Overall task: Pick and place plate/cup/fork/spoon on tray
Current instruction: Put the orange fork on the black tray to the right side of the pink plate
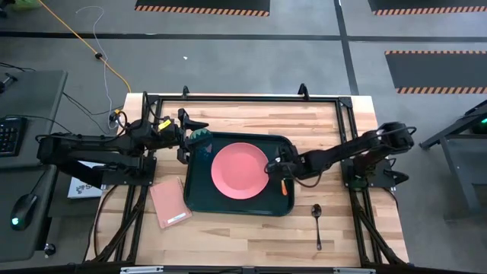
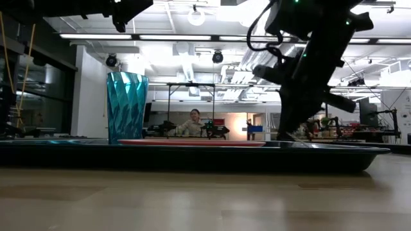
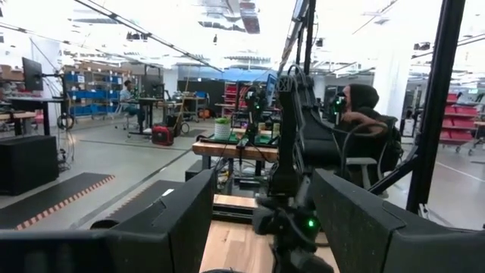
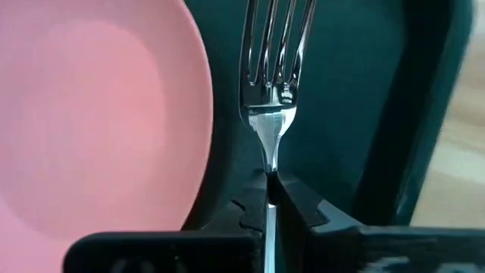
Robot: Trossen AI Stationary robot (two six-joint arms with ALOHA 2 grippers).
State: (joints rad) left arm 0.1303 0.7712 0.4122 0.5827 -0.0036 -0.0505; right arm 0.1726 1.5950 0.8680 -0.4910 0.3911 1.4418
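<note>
The dark green tray (image 1: 196, 190) lies mid-table. The salmon-pink plate (image 1: 240, 170) lies flat in it. The teal cup (image 1: 202, 137) stands upright in the tray's far left corner and also shows in the low view (image 2: 126, 106). My left gripper (image 1: 189, 139) is part open and raised above the cup, its fingers (image 3: 174, 220) partly apart. My right gripper (image 1: 275, 168) is low over the tray, just right of the plate, shut on the fork (image 4: 273, 61). The dark spoon (image 1: 316, 222) lies on the table, to the near right of the tray. My right gripper pinches the fork's thin silver neck (image 4: 270, 163), just behind the tines, between its two fingertips. The fork runs along the fingers, tines ahead over the tray floor beside the plate's rim. The orange handle (image 1: 284, 186) sticks out behind. Whether the fork touches the tray I cannot tell.
A pink rectangular pad (image 1: 170, 202) lies on the table left of the tray's near corner. The black table frame (image 1: 243, 97) runs along the far edge. Bare wood lies near the front edge. People sit in the room beyond the table.
</note>
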